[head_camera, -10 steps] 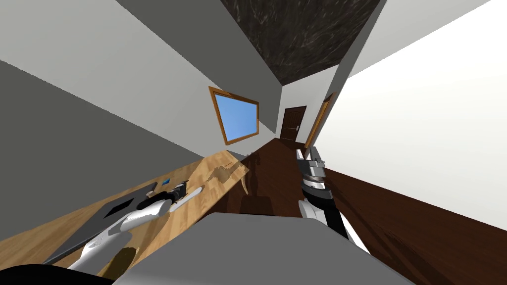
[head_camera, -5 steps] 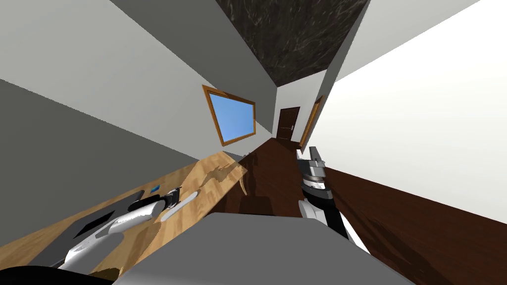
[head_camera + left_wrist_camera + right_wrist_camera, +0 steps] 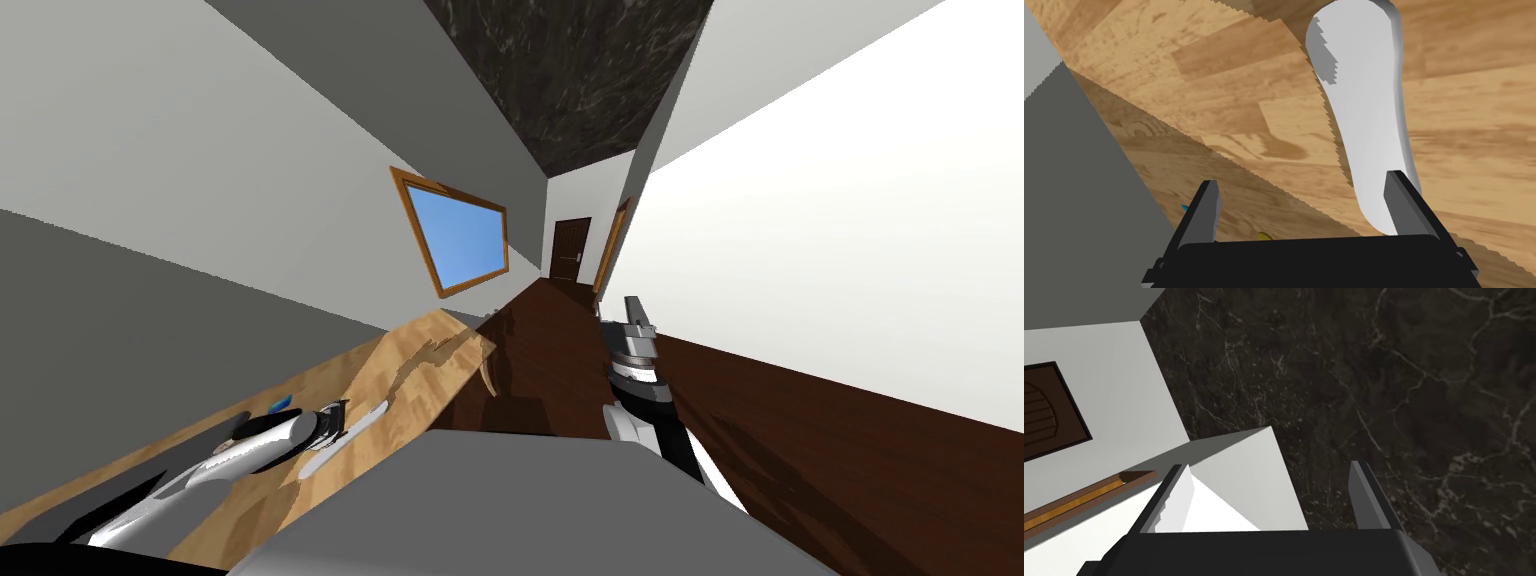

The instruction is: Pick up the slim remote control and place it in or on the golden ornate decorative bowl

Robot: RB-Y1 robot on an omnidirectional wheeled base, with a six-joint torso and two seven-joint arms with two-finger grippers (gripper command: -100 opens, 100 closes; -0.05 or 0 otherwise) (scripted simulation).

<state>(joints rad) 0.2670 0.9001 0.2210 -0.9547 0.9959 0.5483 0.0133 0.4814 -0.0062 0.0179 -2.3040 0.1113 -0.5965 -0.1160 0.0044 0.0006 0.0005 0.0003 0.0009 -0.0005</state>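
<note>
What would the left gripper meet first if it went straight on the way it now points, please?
The left gripper would probably meet the wooden table between its open fingers; one finger looks set to catch the white remote.

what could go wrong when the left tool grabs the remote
1. The remote lies in line with one finger of the open left tool, not between the two. Descending may press on it, or closing may miss it.
2. In the head view it lies near the edge of the wooden table, so a nudge might slide it off.
</note>
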